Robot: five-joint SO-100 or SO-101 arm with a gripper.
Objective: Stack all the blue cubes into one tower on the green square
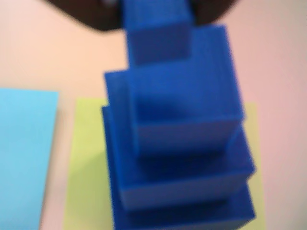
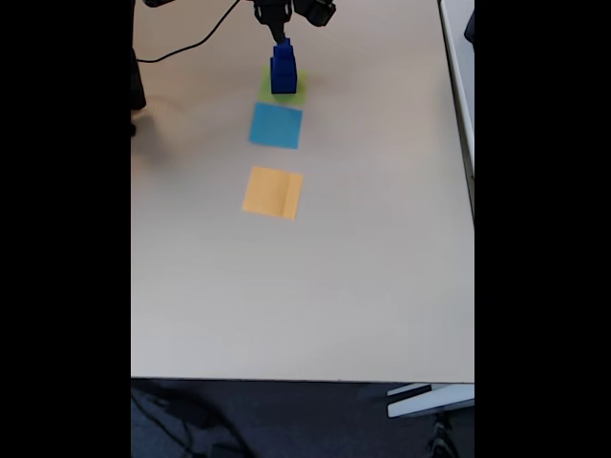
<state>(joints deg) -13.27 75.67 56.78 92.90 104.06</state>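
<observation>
No brand, label or writing can be made out on anything in either view; in the wrist view four blue cubes point(image 1: 187, 120) are counted, three stacked as one tower with the largest at the bottom and each higher one smaller, and the fourth held above it, the picture being blurred; the smallest top cube point(image 1: 156, 36) is seen at the upper edge, with dark parts of the gripper point(image 1: 156, 7) just beside it on either side, so the fingers appear to be closed narrowly on it, though the contact itself is blurred; the tower is stood on the green square point(image 1: 88, 163), whose lime surface is seen to the left of the stack and as a strip to the right; one light-blue square point(image 1: 24, 153) is laid just left of the green one in that view, apart from it by a narrow strip of desk point(image 1: 278, 57); in the fixed view the tower point(image 2: 283, 72) is seen near the far edge of the pale desk point(image 2: 382, 267), on the green square point(image 2: 296, 95), under the dark gripper point(image 2: 282, 38); three flat squares are counted in a row there: green, then light-blue point(image 2: 276, 126), then one orange square point(image 2: 272, 192) nearest the camera; a black cable point(image 2: 191, 43) is laid across the far left of the desk.
</observation>
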